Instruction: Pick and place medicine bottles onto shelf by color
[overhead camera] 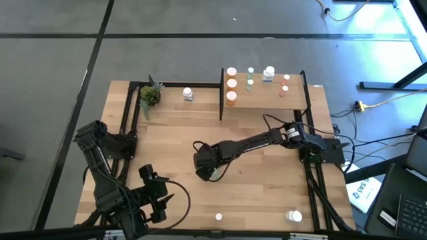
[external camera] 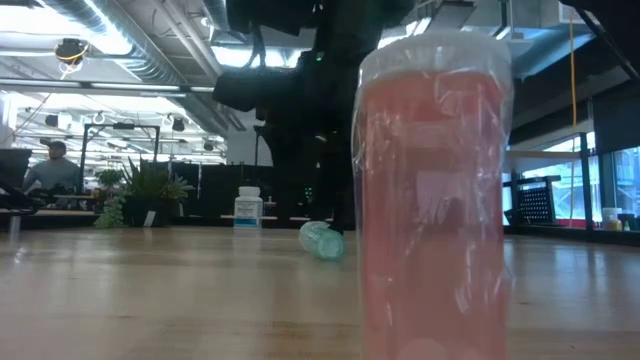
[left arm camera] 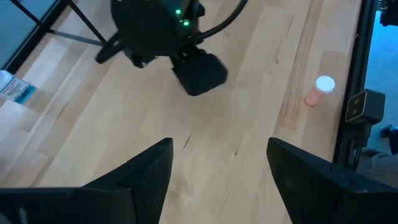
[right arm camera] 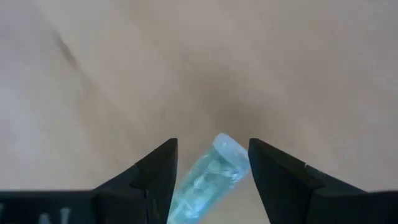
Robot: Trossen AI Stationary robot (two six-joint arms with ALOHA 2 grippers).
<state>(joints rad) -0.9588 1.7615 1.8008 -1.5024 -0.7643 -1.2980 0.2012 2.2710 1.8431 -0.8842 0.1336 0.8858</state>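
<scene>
Right up against the low camera stands a pinkish-red bottle [external camera: 433, 200] with a white cap, at the near edge of the table [overhead camera: 267, 200]; another white-capped bottle [overhead camera: 293, 215] stands off to its right. The left hand [overhead camera: 155, 195] waits over the near left corner, its fingers [left arm camera: 146, 171] spread wide with nothing between them.

Farther in, around mid-table, the right hand [overhead camera: 212, 173] is down at the wood over a green bottle [right arm camera: 208, 177] lying on its side. Its fingers [right arm camera: 155, 168] stand on either side of the bottle, partly open; I cannot tell whether they press on it.

Toward the back stand a white bottle [overhead camera: 188, 94] and a potted plant [overhead camera: 149, 95]. The shelf [overhead camera: 267, 99] is beside them at the far right, carrying orange bottles [overhead camera: 231, 85] in a row at its left end, then green [overhead camera: 249, 79], white [overhead camera: 268, 73] and pinkish-red [overhead camera: 285, 84] ones.
</scene>
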